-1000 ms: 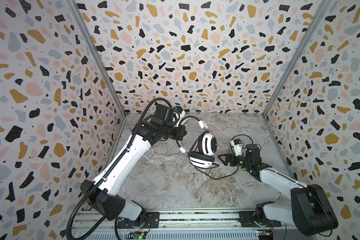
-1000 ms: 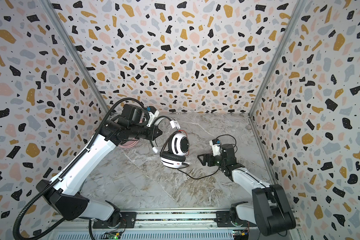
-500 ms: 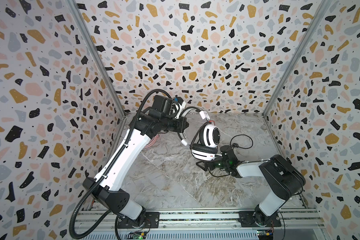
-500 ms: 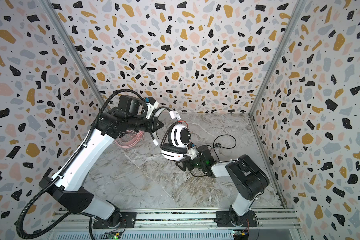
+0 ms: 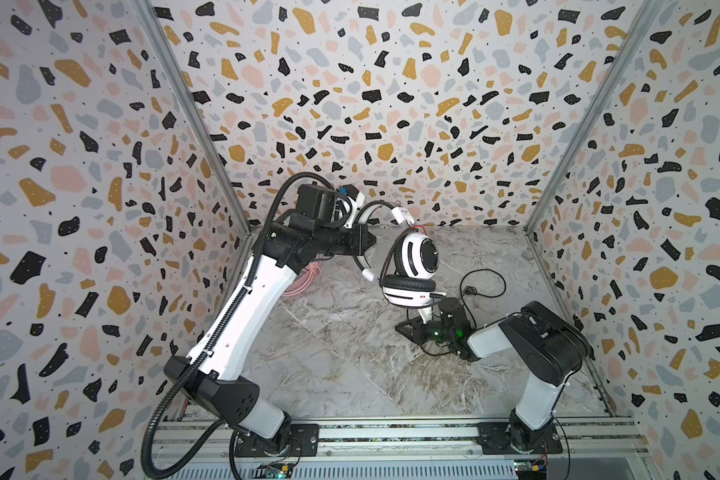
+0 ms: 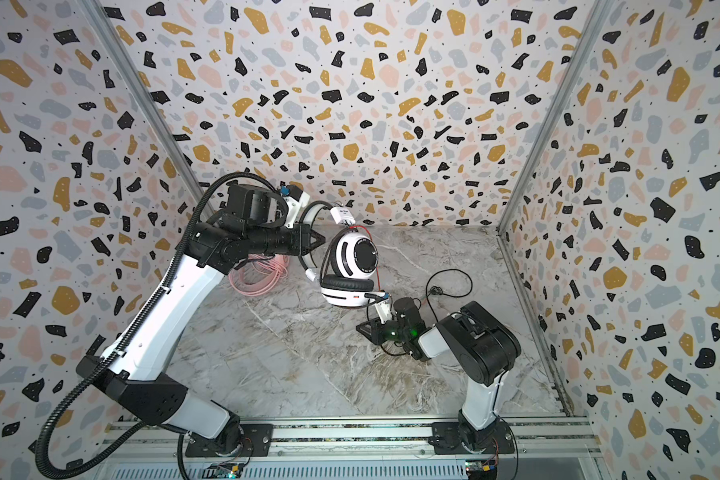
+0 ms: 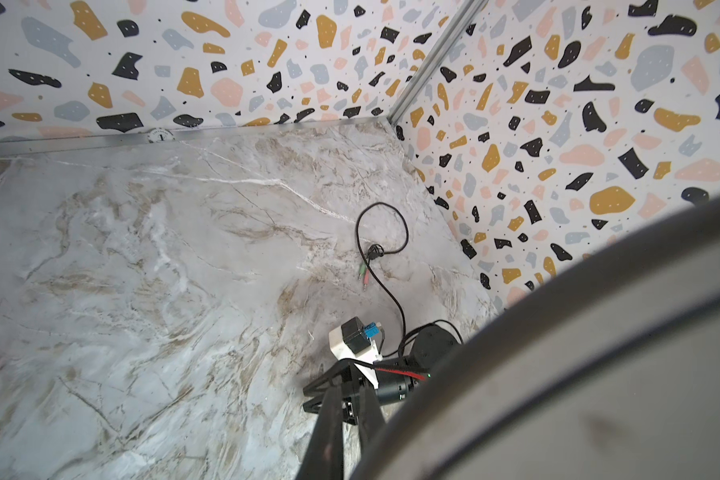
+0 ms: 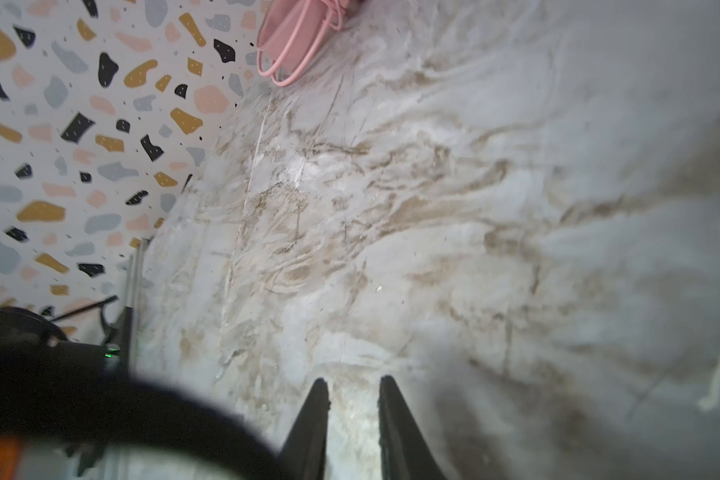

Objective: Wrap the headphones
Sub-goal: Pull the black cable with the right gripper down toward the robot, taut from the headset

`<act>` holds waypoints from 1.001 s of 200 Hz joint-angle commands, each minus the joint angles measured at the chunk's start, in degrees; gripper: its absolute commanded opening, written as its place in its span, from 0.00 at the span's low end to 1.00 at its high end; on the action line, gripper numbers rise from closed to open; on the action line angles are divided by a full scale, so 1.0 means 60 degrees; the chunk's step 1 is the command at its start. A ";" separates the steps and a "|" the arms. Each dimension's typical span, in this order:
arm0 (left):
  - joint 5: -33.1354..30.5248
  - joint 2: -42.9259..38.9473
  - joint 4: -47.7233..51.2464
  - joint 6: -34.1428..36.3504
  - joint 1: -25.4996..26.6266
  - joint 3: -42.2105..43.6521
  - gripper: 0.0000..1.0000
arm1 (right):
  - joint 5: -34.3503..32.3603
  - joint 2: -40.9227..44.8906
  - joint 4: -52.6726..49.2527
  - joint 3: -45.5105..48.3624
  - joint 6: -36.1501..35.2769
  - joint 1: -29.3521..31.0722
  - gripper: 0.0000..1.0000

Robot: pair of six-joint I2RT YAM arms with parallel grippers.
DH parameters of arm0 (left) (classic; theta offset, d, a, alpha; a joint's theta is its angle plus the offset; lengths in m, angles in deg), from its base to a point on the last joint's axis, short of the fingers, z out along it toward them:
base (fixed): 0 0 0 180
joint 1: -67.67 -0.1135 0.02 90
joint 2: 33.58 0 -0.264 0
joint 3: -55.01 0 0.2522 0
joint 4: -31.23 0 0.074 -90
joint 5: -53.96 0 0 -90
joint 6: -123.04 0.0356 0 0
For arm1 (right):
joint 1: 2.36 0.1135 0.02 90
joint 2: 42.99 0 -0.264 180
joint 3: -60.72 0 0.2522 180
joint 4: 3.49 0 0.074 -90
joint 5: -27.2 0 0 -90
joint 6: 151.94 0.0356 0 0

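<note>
- Enclosure: three walls (image 5: 391,83) papered in terrazzo print, with black, ochre, pink and grey chips on white. Bare aluminium posts (image 5: 188,104) run up both rear corners.
- Floor: table (image 5: 329,365) in a grey marble pattern with brown veins and white streaks. The finish is matte. In the right wrist view fine scratches cross it.
- Front edge: metal rail (image 5: 391,432) carries both arm bases.
- White-and-black headset (image 5: 418,257): seen in both top views, held up over the far middle of the table. One cup stands on edge. The lower cup (image 5: 408,291) hangs beneath it, pad upward.
- Left gripper (image 5: 368,241): clamped on the white headband (image 5: 374,204). The left arm (image 5: 246,316) reaches in from the left wall side.
- Right gripper (image 5: 404,328): low, near the marble, just below and in front of the lower cup. In the right wrist view its fingers (image 8: 385,395) stand close together. A narrow slit of table shows between them, with nothing visible in it. It is not fully closed.
- Black cord (image 7: 375,251): lies in a loop on the marble toward the right wall. Its green and pink plugs (image 7: 363,276) rest on the surface beside the loop.
- Pink cord (image 6: 258,274): lies in loose coils on the table by the left wall, partly under the left arm and apart from the raised headset.
</note>
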 commanded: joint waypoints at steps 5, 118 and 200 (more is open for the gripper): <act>0.0515 -0.0222 -0.1529 -0.0677 -0.0473 0.0102 0.00 | -0.0030 0.0658 0.0308 0.0544 0.0130 0.0045 0.03; 0.0912 0.0354 -0.7211 -0.5462 -0.1889 0.2704 0.00 | -0.2687 0.3393 -0.2252 0.1894 -0.0012 0.2064 0.00; 0.0151 0.0618 -0.7419 -0.5559 -0.2266 0.2638 0.00 | -0.3375 0.2479 -0.2715 0.1107 0.0177 0.4359 0.00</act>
